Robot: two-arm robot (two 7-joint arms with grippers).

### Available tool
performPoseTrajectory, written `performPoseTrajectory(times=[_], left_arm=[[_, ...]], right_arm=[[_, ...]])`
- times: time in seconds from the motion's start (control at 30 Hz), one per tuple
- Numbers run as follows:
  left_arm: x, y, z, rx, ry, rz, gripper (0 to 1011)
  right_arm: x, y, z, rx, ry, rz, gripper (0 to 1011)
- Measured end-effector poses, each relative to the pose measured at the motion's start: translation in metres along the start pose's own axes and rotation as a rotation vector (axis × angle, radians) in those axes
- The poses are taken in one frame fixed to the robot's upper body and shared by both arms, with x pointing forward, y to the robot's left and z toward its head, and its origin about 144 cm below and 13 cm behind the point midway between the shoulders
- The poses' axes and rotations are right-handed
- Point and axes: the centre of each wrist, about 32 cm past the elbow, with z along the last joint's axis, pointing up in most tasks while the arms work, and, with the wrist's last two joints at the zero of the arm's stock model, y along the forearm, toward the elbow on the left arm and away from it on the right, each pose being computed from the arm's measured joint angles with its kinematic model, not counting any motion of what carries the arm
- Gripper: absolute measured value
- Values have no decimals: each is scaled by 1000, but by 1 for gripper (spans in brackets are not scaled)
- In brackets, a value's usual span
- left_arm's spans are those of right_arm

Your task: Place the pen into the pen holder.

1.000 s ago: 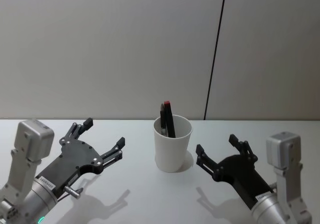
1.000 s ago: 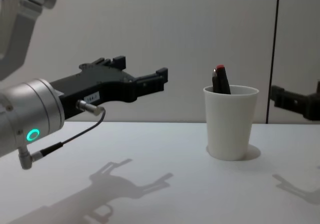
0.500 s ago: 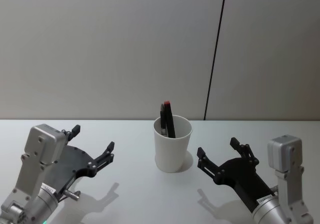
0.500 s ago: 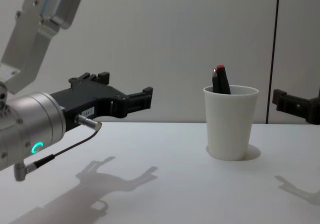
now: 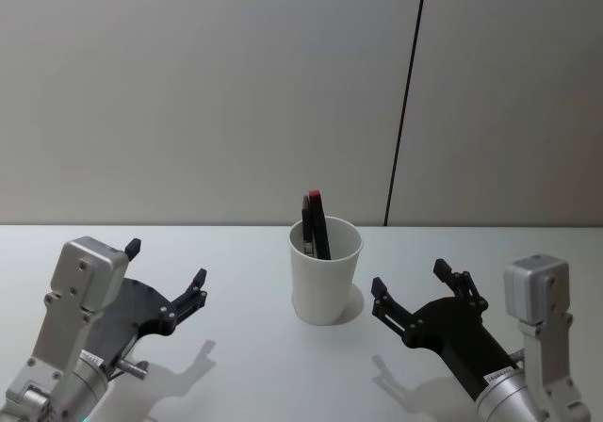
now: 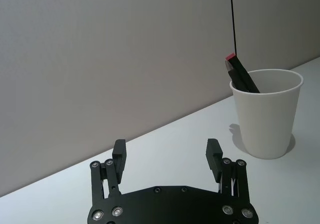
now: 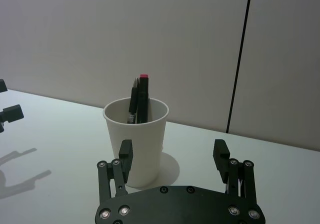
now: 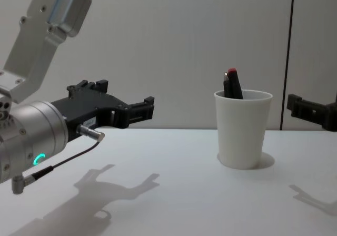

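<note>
Two pens (image 7: pixel 140 98) in one pen holder (image 5: pixel 325 270)

— What's on the white table (image 6: pixel 175 144)?

— The pen holder (image 6: pixel 266 113) stands upright near the table's back edge, by the wall. A black pen (image 6: pixel 241 74) with a red end leans inside, poking above the rim.

— And the left gripper (image 6: pixel 166 154)?

— Empty, fingers (image 6: pixel 119 151) spread wide, above bare table, well apart from the pen holder.
</note>
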Motion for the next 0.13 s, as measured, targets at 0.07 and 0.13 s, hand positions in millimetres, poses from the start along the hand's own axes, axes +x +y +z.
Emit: performPoseTrajectory(times=[0.07,0.13], left_arm=[[0,0,0,0,0,0,1003],[0,0,0,0,-1,1,1003]], right_arm=[[0,0,0,0,0,0,1001],[0,0,0,0,0,0,1001]])
